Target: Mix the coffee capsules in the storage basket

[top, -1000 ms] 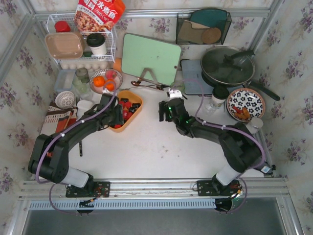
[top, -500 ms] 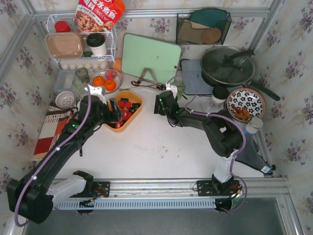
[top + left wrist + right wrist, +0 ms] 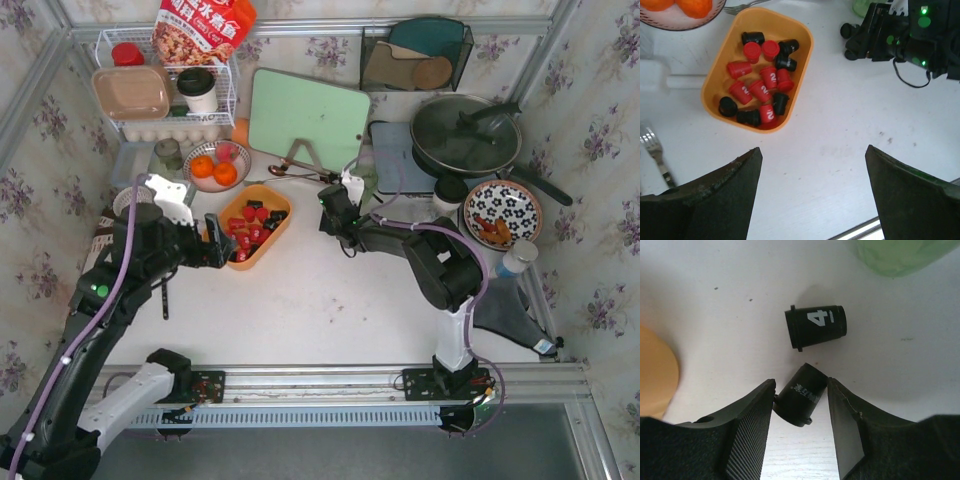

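Left claw (image 3: 812, 150) backed off the storage basket (image 3: 711, 82) rim, gaping; right claw (image 3: 801, 385) closes on black capsule (image 3: 799, 398).

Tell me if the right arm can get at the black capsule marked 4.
Likely yes: the marked capsule lies on bare table just past the right gripper. But another black capsule lies between its closing fingers, so it probably will grip that first.

Red, black capsules (image 3: 760, 90) jumbled, orange basket (image 3: 801, 75)
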Controlling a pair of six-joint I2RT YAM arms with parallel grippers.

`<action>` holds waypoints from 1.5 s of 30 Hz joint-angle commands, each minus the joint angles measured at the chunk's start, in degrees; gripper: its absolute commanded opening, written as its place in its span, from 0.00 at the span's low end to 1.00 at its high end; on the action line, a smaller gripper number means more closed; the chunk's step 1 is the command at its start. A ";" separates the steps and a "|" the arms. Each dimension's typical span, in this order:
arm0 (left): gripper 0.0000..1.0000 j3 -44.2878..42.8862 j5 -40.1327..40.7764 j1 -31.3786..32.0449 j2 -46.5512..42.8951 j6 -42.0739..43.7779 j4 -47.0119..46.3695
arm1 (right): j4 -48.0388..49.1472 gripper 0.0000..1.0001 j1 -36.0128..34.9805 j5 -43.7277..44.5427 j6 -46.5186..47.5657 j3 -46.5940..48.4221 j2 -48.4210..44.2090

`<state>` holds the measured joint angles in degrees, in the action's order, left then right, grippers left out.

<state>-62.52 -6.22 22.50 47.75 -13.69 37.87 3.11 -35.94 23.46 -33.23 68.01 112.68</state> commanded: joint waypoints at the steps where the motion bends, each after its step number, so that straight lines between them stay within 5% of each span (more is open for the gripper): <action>1: 0.88 -0.33 3.23 -0.09 -2.60 7.02 4.84 | -2.19 0.53 0.01 1.15 -3.25 -0.09 0.45; 22: 0.92 7.41 9.77 -0.70 -10.20 9.56 0.16 | -0.83 0.27 -0.93 -2.76 3.09 -2.70 -4.19; 32: 0.92 7.59 9.51 -1.62 -10.74 9.13 0.11 | 5.70 0.26 -12.80 2.12 17.91 4.19 -8.44; 45: 0.92 7.84 9.34 -1.84 -10.66 9.23 0.24 | 11.22 0.37 -19.33 -11.81 19.12 14.07 2.61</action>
<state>-54.81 3.14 20.67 37.01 -4.64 40.05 12.97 -55.00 16.56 -13.37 80.82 113.51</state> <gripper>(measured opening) 0.925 0.439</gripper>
